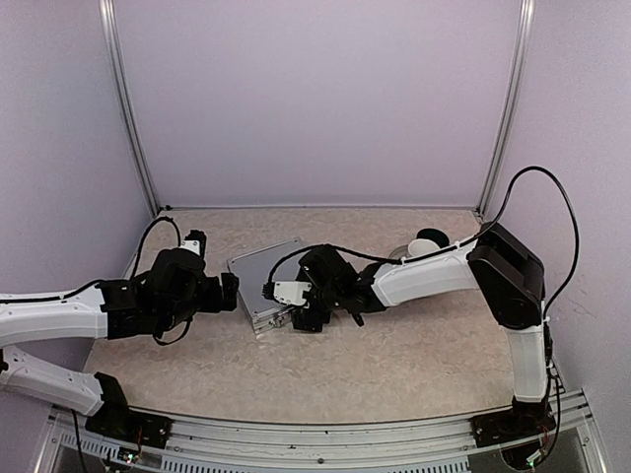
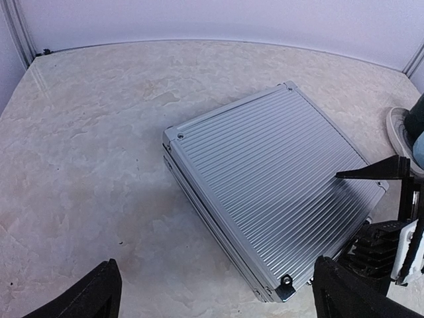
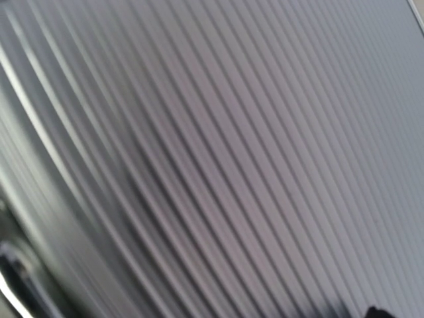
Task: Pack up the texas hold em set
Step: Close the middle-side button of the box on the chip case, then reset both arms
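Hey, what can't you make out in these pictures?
Inside of the case: the lid is shut in every view.
Whether it is latched: the right gripper covers that edge in the top and left wrist views.
Cup: mostly behind the right arm in the top view, cut by the left wrist view's edge.

text: none legible | labels: none | brands: none | numbers: none | signs: none

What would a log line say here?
aluminium briefcase shut, flat on table | left jaws open, beside it | right jaws close over it, open
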Robot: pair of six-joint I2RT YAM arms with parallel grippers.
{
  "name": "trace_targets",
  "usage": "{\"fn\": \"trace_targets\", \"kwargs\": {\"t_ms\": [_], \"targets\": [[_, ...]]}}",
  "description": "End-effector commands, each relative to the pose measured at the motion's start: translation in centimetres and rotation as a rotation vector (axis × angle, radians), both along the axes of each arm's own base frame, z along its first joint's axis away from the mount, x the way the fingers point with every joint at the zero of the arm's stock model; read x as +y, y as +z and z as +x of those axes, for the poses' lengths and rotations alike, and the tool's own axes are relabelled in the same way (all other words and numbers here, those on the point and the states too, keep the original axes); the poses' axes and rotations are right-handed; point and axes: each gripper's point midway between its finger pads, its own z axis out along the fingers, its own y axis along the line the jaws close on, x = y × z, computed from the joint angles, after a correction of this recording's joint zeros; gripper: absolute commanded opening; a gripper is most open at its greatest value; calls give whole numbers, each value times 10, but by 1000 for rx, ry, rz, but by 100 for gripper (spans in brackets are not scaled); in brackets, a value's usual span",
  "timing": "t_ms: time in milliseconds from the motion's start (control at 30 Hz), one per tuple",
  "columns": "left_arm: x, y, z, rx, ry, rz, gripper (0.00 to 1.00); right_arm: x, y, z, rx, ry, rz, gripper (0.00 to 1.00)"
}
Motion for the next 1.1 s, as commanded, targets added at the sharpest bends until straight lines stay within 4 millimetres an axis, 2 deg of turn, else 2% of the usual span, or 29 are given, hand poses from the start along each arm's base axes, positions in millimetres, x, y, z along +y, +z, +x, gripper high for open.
{"fn": "trace_targets", "kwargs": {"t_ms": [0, 100, 267, 367, 500, 633, 700, 800, 1000, 1067], "targets": [[2, -3, 2, -3, 1, -2, 99, -38, -50, 6, 30, -80, -157, 98], [3, -3, 2, -3, 6, 5, 99, -33, -30, 5, 33, -82, -93, 98], [7, 0, 3, -11, 24, 1, 99, -22, 27, -3, 53, -59, 88, 99], [10, 3, 4, -17, 34, -6, 99, -19, 54, -9, 81, -34, 169, 99], [15, 6, 5, -27, 60, -10, 99, -25, 74, -10, 103, -53, 223, 99], [21, 16, 10, -49, 84, -18, 99, -45, 92, -11, 153, -94, 302, 99], [21, 27, 12, -67, 83, -19, 99, -63, 96, -10, 176, -135, 339, 99], [23, 40, 17, -99, 91, -6, 99, -87, 120, -6, 175, -191, 424, 99], [30, 64, 28, -160, 115, -15, 99, -143, 149, 17, 112, -420, 492, 99], [32, 73, 31, -182, 113, -29, 99, -160, 157, 20, 118, -478, 528, 99]]}}
